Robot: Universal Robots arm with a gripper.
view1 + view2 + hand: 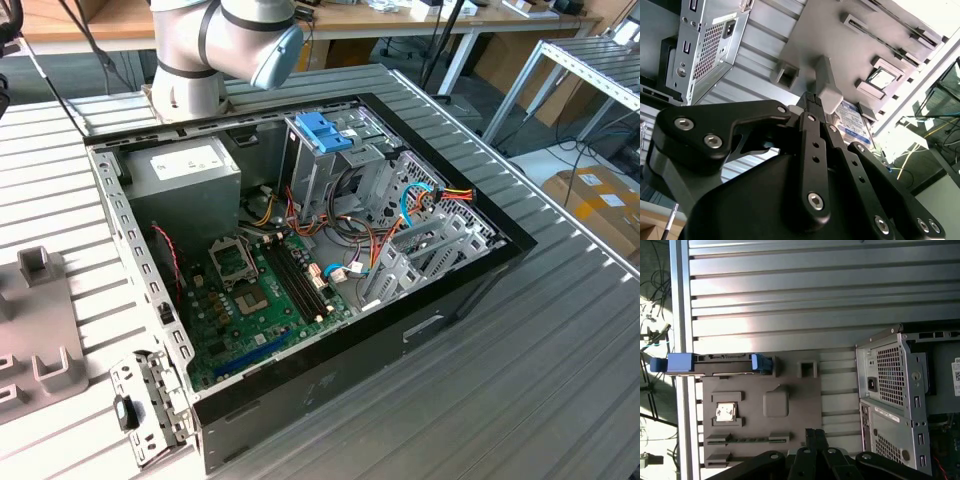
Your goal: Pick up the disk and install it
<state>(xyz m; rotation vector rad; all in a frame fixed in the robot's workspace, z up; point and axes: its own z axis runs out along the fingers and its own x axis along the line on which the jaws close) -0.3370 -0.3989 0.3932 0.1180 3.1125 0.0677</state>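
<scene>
The disk [715, 365] stands on edge in a slot at the end of a grey fixture plate [805, 405], a dark drive in a bright blue carrier with its blue end tab [680, 362] over the table's rim. In the second wrist view the disk [855, 117] shows its pale label just past the fingertips. My gripper [814, 432] hangs above the plate, away from the disk, with its black fingers together and nothing between them. The second wrist view shows the gripper [811, 97] over a grey block on the plate [820, 30].
An open computer case [400, 330] lies on the ribbed metal table [560, 360], with a light-blue bracket [325, 130] on its grey drive cage. The case's rear panel [890, 390] lies close beside the plate. A processor chip [725, 411] rests on the plate.
</scene>
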